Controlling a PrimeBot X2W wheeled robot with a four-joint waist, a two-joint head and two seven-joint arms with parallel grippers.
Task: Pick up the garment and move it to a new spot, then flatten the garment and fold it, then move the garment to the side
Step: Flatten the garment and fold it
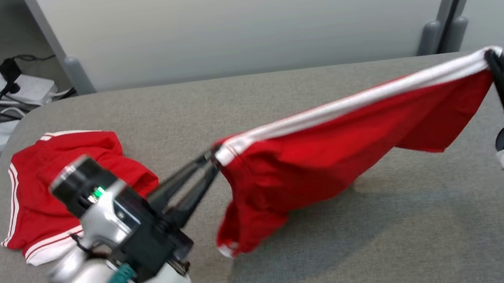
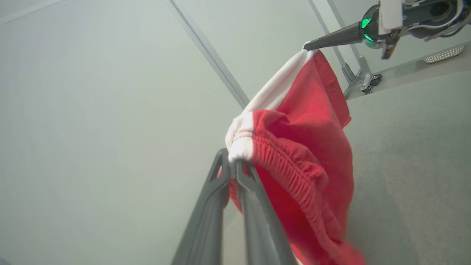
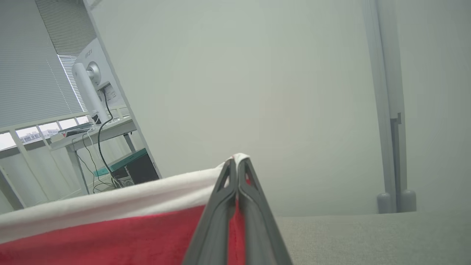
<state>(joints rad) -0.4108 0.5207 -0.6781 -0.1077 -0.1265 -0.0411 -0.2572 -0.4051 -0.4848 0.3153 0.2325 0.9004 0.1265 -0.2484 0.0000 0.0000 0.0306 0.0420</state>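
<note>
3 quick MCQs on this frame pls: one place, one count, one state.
1. Where is the lying garment?
A) on the table, left side
B) on the floor
C) over a chair
2. How many red garments are in the head view?
A) one
B) two
C) four
3. The held garment is:
A) folded flat
B) stretched between both grippers
C) hanging from one gripper
Answers: 1 A, it rests crumpled on the grey top, left of the left gripper; 2 B, one lies, one is held; 3 B, the left gripper and right gripper each pinch an end of its white band.
</note>
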